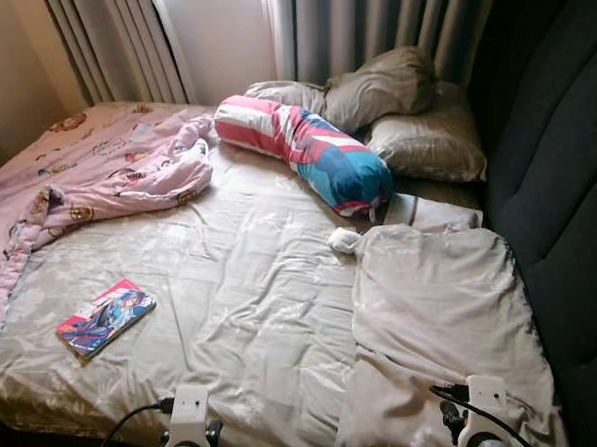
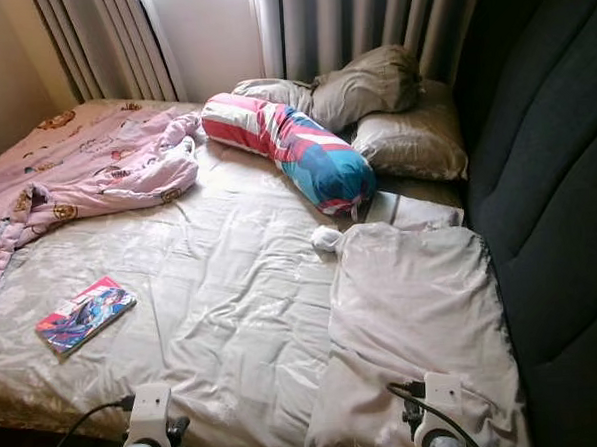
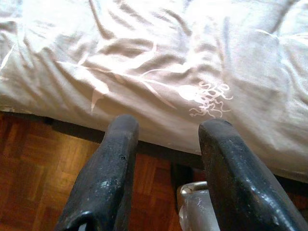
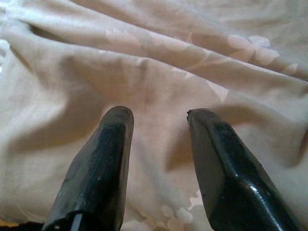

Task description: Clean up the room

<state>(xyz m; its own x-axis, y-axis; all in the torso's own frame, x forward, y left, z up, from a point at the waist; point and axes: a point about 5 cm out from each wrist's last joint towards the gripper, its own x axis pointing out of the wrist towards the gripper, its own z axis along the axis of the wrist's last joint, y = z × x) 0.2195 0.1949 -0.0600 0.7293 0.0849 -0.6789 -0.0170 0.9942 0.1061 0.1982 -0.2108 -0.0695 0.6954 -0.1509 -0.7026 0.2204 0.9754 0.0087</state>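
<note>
Book (image 1: 105, 317) lies flat on the beige bedsheet (image 1: 252, 286), ahead and left of the left gripper (image 3: 166, 132), whose fingers gape empty over the bed's edge. Right gripper (image 4: 156, 120) hovers spread above the flat pillow (image 1: 433, 307).

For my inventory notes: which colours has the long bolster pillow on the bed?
The bolster pillow has pink-and-white stripes and blue; clearest in the left eye view.
</note>
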